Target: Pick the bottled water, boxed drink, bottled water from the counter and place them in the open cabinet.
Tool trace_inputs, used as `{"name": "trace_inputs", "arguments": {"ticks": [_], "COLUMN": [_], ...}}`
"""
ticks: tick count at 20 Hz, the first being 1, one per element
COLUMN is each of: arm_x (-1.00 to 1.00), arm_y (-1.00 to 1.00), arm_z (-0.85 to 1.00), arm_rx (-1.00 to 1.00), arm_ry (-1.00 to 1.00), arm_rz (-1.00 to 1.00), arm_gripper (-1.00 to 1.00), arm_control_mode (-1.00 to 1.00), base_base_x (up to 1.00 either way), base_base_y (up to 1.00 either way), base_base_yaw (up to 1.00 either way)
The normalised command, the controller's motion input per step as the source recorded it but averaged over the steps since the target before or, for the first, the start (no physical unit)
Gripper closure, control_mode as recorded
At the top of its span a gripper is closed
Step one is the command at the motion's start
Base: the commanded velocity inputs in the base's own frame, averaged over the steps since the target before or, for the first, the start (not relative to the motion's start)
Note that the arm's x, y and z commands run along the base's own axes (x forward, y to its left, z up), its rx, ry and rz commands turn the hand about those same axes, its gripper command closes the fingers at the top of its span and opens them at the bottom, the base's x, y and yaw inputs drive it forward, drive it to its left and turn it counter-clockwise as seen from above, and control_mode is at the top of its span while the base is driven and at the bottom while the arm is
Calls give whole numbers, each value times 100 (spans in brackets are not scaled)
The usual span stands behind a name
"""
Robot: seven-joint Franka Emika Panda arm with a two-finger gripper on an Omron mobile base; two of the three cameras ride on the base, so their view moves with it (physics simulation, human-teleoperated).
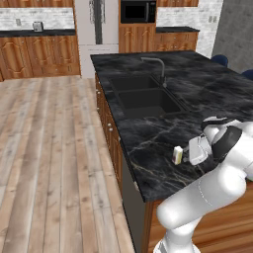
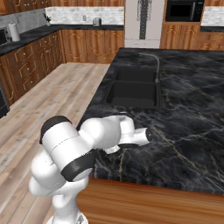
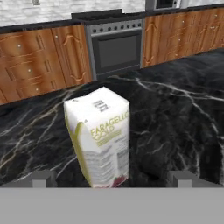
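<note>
The black marble counter point(image 1: 197, 94) sprawls across the right half of the left base view, sink basin point(image 1: 146, 101) sunk in its middle and the curved faucet point(image 1: 157, 66) arching just behind it. Down in the lower right the white arm folds low over the near edge, and there is the boxed drink point(image 1: 177, 155), a small cream carton standing upright near the counter's front edge, just left of the hand.

Switch to the hand view and the carton point(image 3: 99, 138) stands centre frame, dead ahead, its long axis vertical, one corner turned toward the camera so two faces show. The gripper point(image 3: 111, 177) has its two fingertips spread as wide as they go, one in each lower corner, nothing between them yet. The carton's base sits right between those tips, slightly left of centre.

So the judgement: it's a straight push forward along the hand's own line, then a squeeze. Because the box is turned corner-on, the pads may meet edges, not flat faces, so watch for twisting.
</note>
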Motion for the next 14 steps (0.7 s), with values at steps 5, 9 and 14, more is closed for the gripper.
{"name": "trace_inputs", "arguments": {"ticks": [5,9,14], "arm_x": [-9,-13,1], "arm_y": [2,0,2], "arm_z": [-5,0,0], "arm_rx": [3,9,7], "arm_ry": [0,0,0], "arm_rz": [2,6,3], "arm_gripper": [-100,-100,-100], "arm_control_mode": [-100,-100,-100], "base_base_x": [0,0,0], "base_base_y": [0,0,0], "base_base_yaw": [0,0,0]}}
